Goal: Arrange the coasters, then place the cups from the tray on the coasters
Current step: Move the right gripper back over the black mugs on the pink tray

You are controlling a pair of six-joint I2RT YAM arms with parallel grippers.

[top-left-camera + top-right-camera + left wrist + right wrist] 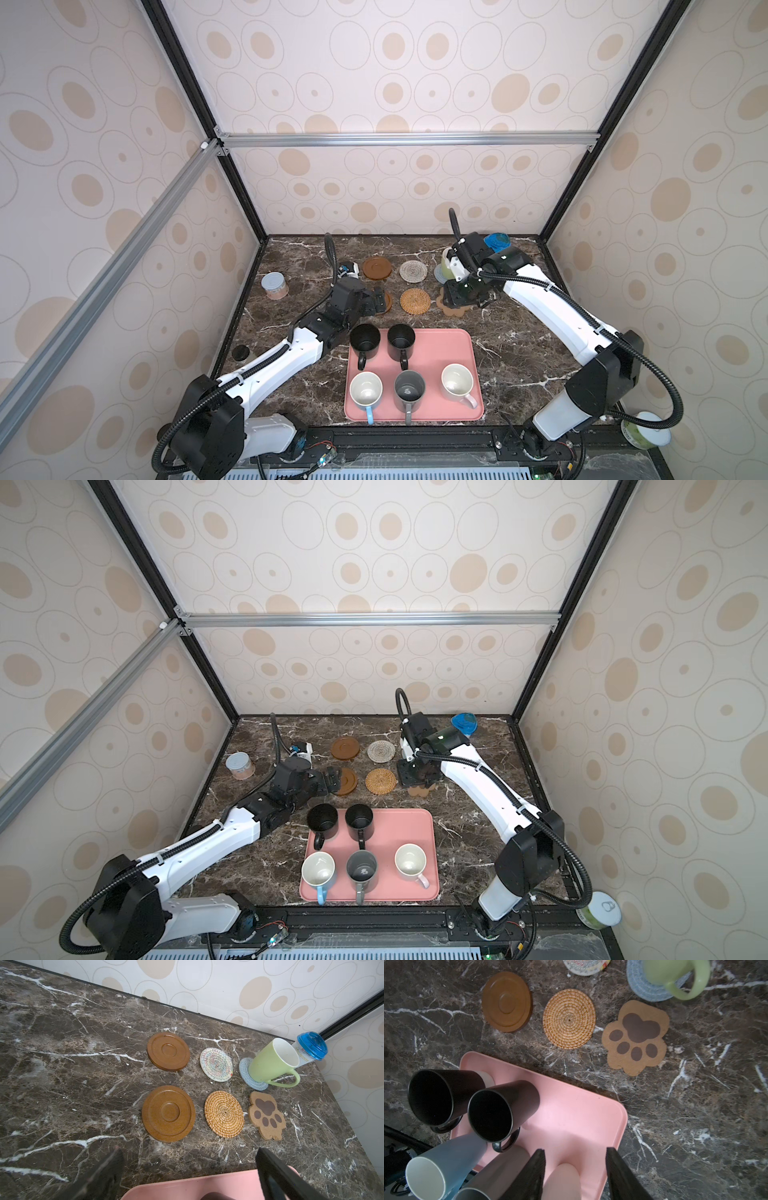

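Six coasters lie in two rows behind the pink tray (440, 353): brown disc (376, 268), whitish woven (413, 271), grey-blue (243, 1068), a second brown disc (168, 1113), tan rattan (415, 301) and paw-shaped (636, 1036). The light green cup (272, 1061) stands on the grey-blue coaster. On the tray stand two black cups (365, 338) (401, 338), a light blue (365, 390), a dark grey (409, 388) and a pale pink one (457, 382). My left gripper (189, 1150) hangs open by the nearer brown disc. My right gripper (575, 1149) is open and empty above the paw coaster.
A grey-lidded jar (274, 285) stands at the table's left edge. A blue-lidded white tub (309, 1049) sits in the back right corner, close behind the green cup. A small dark-lidded jar (240, 353) is at the front left. Walls close in three sides.
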